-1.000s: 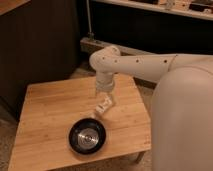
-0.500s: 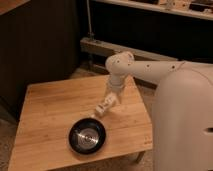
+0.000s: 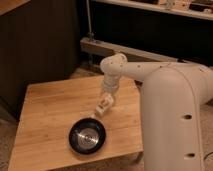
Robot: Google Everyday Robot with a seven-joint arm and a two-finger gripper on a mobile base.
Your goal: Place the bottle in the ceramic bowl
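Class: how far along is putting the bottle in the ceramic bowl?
Done: the bottle is grasped. In hand: the gripper holds it tilted, near the upper right rim of the ceramic bowl. Left: carry it over the empty bowl and release.

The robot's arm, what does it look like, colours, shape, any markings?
The arm is glossy white, built of thick rounded segments with small dark dots along the shells; no loose cables show. Its gripper, pale too, is over the wooden table beside the black bowl.
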